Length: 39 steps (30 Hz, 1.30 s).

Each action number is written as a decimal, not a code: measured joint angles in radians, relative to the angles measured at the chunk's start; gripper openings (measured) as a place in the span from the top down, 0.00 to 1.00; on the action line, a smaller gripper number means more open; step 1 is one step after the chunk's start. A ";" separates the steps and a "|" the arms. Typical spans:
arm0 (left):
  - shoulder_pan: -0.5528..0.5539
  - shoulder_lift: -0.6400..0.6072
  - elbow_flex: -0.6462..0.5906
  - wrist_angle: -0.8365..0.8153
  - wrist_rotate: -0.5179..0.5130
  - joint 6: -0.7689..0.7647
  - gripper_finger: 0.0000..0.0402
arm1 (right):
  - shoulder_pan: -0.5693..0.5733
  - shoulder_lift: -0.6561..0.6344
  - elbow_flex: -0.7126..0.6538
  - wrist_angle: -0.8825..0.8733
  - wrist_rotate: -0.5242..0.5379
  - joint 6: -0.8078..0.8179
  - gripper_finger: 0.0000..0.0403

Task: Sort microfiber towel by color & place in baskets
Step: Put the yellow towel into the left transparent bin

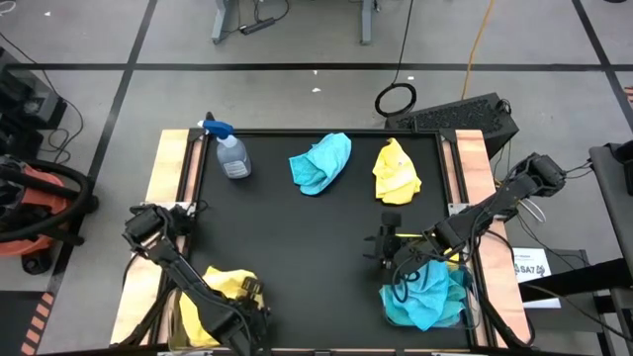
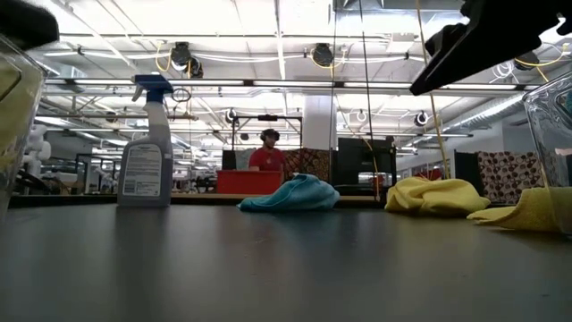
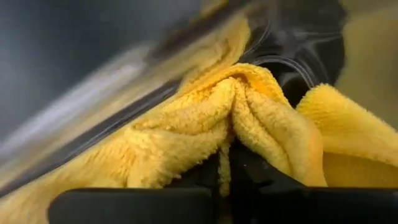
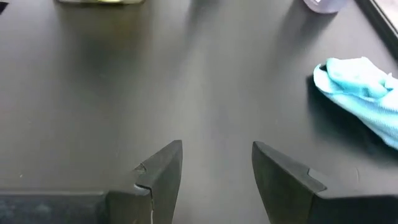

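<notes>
A black counter with wood side rails stands on grey tiled floor; a person sits in the workshop behind. Loose blue towel and yellow towel lie mid-counter beside a spray bottle, its label unreadable. The left gripper, jaws pinching a yellow cloth, is in the left bin; the right gripper, jaws apart and empty, hovers by the right bin of blue cloths.

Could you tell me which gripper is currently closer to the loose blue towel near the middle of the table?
The right. The right gripper, open and empty, sits a short way from the loose blue towel. The left gripper is farther, down in the left basket, pinching a yellow towel.

Overhead and table-level views share the spray bottle; wrist views look close.
</notes>
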 joint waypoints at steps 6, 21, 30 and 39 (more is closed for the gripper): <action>-0.002 -0.097 0.001 -0.025 -0.026 -0.076 0.78 | 0.000 0.000 0.000 0.045 -0.001 -0.046 0.54; -0.003 -0.334 0.002 -0.072 -0.013 -0.262 0.48 | -0.003 -0.022 0.000 0.040 0.006 -0.097 0.54; -0.003 -0.429 0.003 0.038 -0.225 -0.141 0.48 | -0.048 -0.086 0.000 0.039 0.011 -0.180 0.54; 0.024 -0.432 0.003 0.126 -0.509 0.140 0.48 | -0.166 -0.169 0.000 0.018 0.006 -0.284 0.54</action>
